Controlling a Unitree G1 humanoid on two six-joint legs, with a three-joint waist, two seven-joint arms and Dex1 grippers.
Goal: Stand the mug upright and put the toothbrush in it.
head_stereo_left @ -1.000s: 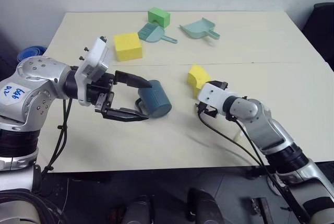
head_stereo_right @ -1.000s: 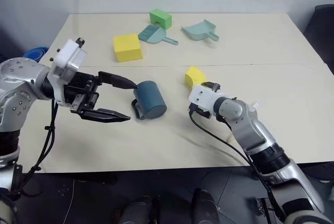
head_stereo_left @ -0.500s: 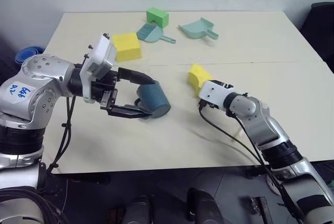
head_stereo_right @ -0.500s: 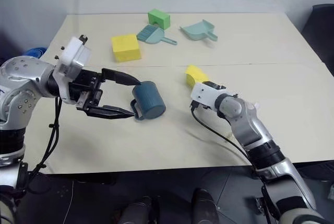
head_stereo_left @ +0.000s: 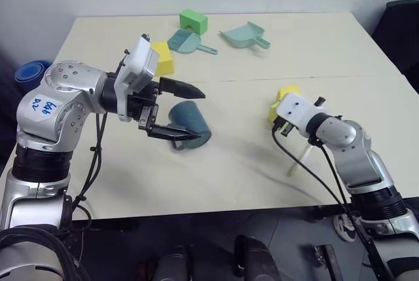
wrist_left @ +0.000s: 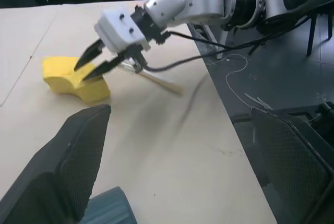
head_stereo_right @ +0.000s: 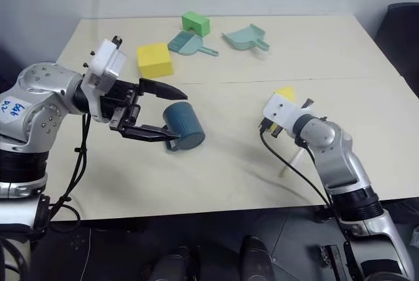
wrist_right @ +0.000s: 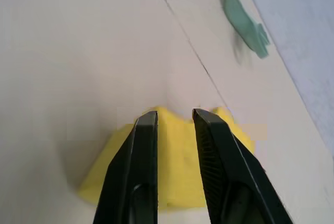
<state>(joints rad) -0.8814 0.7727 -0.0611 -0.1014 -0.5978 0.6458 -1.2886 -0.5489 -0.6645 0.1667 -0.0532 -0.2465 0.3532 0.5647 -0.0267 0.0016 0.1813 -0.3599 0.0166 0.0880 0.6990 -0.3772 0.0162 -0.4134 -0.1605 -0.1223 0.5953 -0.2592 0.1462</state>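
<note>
Left eye view caught my left tool (head_stereo_left: 190,114) spread wide above the toppled mug (head_stereo_left: 190,124) on the counter (head_stereo_left: 229,163), while my right tool (wrist_left: 90,65) had narrowed, gripping nothing, toothbrush (head_stereo_right: 290,161) beneath.

Even, soft light; faint shadows on the table (head_stereo_left: 262,163); wrist views blurred

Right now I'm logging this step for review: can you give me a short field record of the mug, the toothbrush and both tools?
mug: on its side on the table
left tool: open, fingers above the mug
toothbrush: lying on the table beneath the right arm
right tool: narrow gap, nothing held, tips at the small yellow wedge
task: mug not yet upright
</note>
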